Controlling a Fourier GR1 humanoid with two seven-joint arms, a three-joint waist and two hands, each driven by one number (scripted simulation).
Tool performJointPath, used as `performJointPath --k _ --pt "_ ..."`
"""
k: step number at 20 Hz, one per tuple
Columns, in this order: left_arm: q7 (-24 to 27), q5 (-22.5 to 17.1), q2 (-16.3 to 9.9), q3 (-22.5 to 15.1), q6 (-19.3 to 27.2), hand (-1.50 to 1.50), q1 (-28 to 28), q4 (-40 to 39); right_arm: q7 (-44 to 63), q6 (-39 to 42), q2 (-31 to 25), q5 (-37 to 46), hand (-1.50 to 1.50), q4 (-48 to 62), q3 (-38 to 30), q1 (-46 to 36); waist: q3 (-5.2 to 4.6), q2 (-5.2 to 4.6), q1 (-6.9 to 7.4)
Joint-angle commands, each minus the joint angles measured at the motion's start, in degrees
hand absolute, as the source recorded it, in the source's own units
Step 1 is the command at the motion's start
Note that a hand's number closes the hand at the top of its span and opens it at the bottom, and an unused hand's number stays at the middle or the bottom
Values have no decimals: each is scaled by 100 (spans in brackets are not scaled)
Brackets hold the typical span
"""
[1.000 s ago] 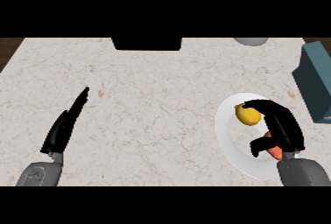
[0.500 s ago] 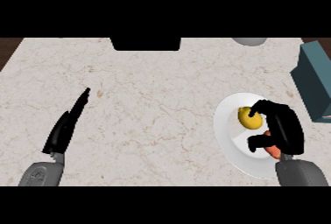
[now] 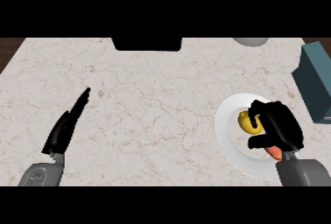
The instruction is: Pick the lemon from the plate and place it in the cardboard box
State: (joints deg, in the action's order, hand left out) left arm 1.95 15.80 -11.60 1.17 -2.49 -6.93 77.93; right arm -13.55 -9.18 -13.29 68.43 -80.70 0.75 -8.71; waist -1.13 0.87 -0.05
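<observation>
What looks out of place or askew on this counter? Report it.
Nothing stands out. The lemon sits on the white plate with the right hand curled round it. The left hand rests open at the left. No spill or damage shows on the counter.

Marble counter [image 3: 161, 87], grey round object [image 3: 251, 41] (cut off by its far edge)

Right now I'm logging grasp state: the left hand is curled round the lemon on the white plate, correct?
Not quite: the head view shows the right hand curled round the lemon on the white plate. The left hand rests open at the counter's left.
</observation>
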Motion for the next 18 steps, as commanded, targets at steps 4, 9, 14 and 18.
performJointPath --k 4,9,14,18 --pt "-86 55 117 -8 73 0 -103 -54 1314 2446 -25 357 150 -1795 553 -201 106 -66 -48" --pt "-8 -99 -53 236 -48 0 -200 -205 2019 3438 -229 269 150 -3286 157 -572 104 -54 -75" --pt "240 -2 -11 184 14 0 -28 -291 2474 4136 -454 -88 150 -4433 -681 -542 104 -55 -114" --pt "428 133 106 93 109 0 -153 -576 2502 4638 -957 -637 150 -3770 -1844 -1463 107 -89 -48"
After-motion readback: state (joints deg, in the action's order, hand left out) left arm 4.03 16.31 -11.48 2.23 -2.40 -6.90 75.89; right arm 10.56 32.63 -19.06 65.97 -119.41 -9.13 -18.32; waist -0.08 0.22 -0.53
